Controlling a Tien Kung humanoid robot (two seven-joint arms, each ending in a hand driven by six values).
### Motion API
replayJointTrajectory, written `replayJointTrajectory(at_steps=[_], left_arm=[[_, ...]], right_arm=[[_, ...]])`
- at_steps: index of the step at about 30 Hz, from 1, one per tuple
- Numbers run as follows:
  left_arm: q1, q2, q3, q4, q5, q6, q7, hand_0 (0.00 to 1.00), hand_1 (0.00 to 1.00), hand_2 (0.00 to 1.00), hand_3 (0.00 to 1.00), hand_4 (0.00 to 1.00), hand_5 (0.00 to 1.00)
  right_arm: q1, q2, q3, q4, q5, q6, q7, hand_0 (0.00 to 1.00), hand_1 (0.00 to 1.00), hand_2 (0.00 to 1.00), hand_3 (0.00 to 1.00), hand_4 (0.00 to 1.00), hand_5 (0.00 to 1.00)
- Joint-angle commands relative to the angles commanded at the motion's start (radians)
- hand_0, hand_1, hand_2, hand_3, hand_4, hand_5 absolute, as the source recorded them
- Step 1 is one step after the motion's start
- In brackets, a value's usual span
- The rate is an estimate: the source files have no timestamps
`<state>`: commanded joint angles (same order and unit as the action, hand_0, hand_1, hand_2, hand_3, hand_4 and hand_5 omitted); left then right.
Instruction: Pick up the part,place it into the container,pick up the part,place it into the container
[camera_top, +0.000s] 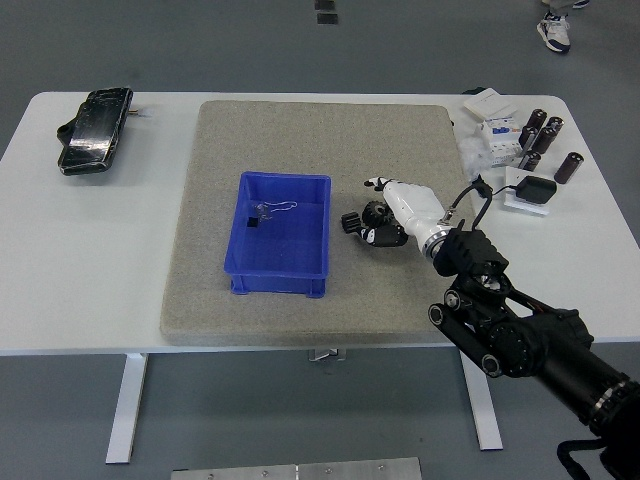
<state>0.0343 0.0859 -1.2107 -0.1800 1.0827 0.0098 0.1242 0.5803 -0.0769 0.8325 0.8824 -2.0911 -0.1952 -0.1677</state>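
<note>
Now the right hand (390, 215) curls round the black part (362, 222), right of the blue bin (280, 282); a loose grip could drop it short.

- Bright, even light from overhead across the frame.
- Soft, short shadows under the blue bin (280, 238) at centre.
- Mild glare on the white table (80, 250); focus sharp throughout.

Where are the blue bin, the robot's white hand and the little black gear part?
blue bin (281, 182): head view, far rim.
right hand (408, 206): head view, back of the hand.
black gear part (352, 222): head view, its left end.
</note>
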Motion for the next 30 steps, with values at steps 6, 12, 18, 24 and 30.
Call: replayJointTrajectory(at_steps=[6,12,18,24,30], left_arm=[[0.0,-0.002,0.001,0.0,0.001,-0.001,-0.001,0.639,0.617,0.579,0.597,0.662,0.26],[0.0,-0.002,0.001,0.0,0.002,-0.001,0.001,0.639,0.617,0.579,0.597,0.662,0.26],[-0.001,-0.001,0.002,0.0,0.0,0.0,0.003,0.639,0.617,0.579,0.597,0.661,0.26],[-0.001,-0.001,0.005,0.0,-0.002,0.0,0.004,0.639,0.617,0.579,0.596,0.659,0.259],[-0.001,0.0,0.006,0.0,-0.001,-0.001,0.004,0.639,0.617,0.579,0.596,0.657,0.259]], right_arm=[[-0.003,-0.003,0.009,0.014,0.008,-0.01,0.012,0.534,0.583,0.814,0.845,0.794,0.318],[-0.004,-0.005,0.022,0.02,0.017,-0.022,0.029,0.675,0.746,0.832,0.846,0.8,0.326],[-0.002,-0.003,0.029,0.004,0.021,-0.02,0.033,0.857,0.874,0.912,0.867,0.806,0.326],[0.006,0.005,0.027,-0.03,0.018,-0.006,0.026,0.881,0.892,0.92,0.878,0.81,0.329],[0.01,0.008,0.007,-0.044,0.025,0.005,0.02,0.893,0.879,0.91,0.883,0.82,0.344]])
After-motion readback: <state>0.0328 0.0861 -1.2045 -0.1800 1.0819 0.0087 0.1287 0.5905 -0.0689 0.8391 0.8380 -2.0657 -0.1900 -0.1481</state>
